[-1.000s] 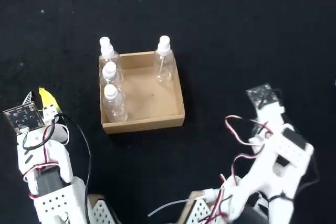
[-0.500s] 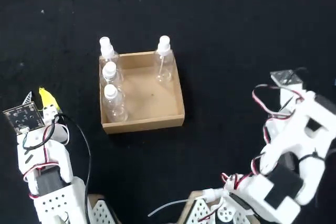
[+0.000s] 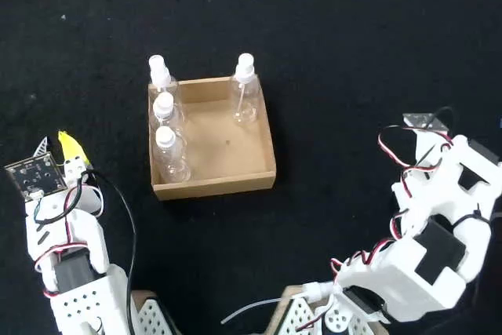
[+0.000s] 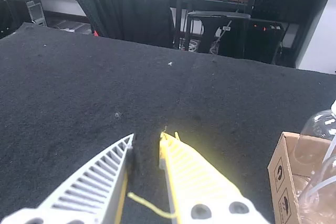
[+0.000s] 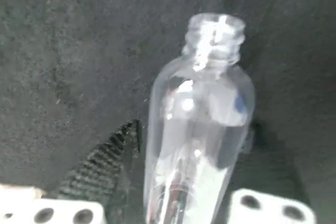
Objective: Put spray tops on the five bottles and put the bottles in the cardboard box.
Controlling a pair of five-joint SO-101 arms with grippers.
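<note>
- A black tabletop carries an open cardboard box near its middle.
- Three clear bottles with white spray tops stand in a row along the box's left wall: the far bottle at the far left corner, the middle bottle, and the near bottle.
- A fourth bottle, also fitted with a spray top, stands upright in the box's far right corner.
- The right end effector is well to the right of the box. It is closing on a clear topless bottle, whose open threaded neck sticks out past the fingertips.
- The left end effector sits at the near left, apart from the box. Its grey and yellow fingers are slightly parted, with nothing between them.
</note>
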